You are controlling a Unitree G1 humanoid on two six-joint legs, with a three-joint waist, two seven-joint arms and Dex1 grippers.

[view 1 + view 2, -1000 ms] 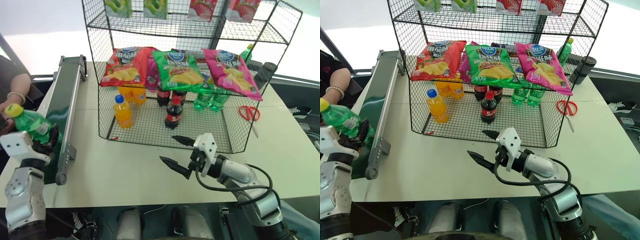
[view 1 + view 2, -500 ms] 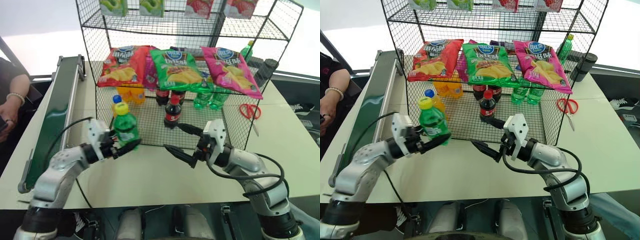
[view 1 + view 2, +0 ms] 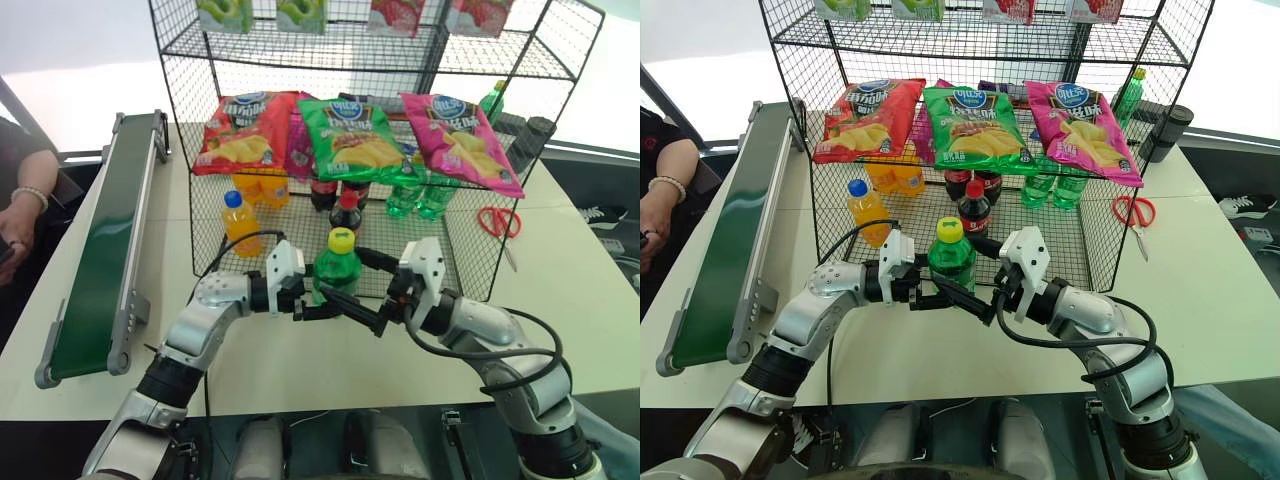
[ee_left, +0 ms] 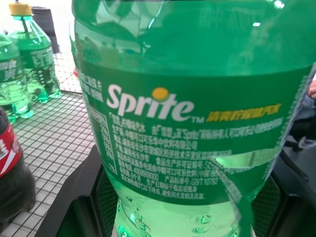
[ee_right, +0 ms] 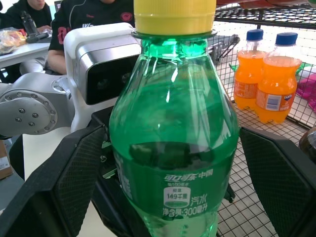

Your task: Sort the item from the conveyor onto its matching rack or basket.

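The item, a clear-green soda bottle (image 3: 336, 272) with a yellow cap, stands upright in the air just in front of the rack's lowest tier. My left gripper (image 3: 318, 303) is shut on its lower body, below the label (image 4: 197, 108). My right gripper (image 3: 352, 282) is open, and its fingers (image 5: 74, 173) stand on either side of the bottle (image 5: 173, 148) without pressing it. The dark green conveyor (image 3: 105, 240) runs along the table's left side with nothing on it. The black wire rack (image 3: 450, 250) rises behind the bottle.
On the rack's lowest tier stand orange bottles (image 3: 242, 222), cola bottles (image 3: 345, 210) and green bottles (image 3: 415, 195). Chip bags (image 3: 350, 130) lie on the tier above. Red scissors (image 3: 497, 225) lie right of the rack. A person's arm (image 3: 20, 200) rests beyond the conveyor.
My left arm swung the bottle from beside the conveyor rightward to the middle, in between the right gripper's open fingers. The right gripper rose a little.
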